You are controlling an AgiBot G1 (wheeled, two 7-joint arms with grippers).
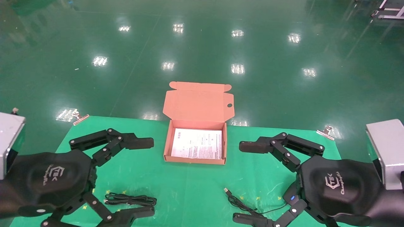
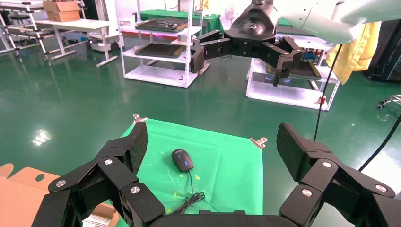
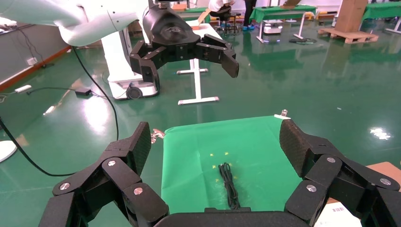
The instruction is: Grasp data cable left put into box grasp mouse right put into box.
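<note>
The orange-pink box (image 1: 194,160) stands open at the middle of the table, its lid (image 1: 199,101) raised at the back and a printed sheet (image 1: 197,143) lying inside. The data cable (image 1: 129,199), a narrow black bundle, lies at the front left; it also shows in the right wrist view (image 3: 229,187). My left gripper (image 1: 142,178) is open and empty, raised above it. The black mouse (image 2: 182,160) lies at the front right, mostly hidden in the head view under my right gripper (image 1: 244,183), which is open and empty. Its cord's USB plug (image 1: 226,190) points toward the box.
A green cloth (image 1: 189,195) covers the table, held by metal clips (image 1: 79,117) at the far corners. Grey housings (image 1: 386,148) stand at both side edges. Beyond the far edge is green floor, with shelving racks (image 2: 161,47) farther off.
</note>
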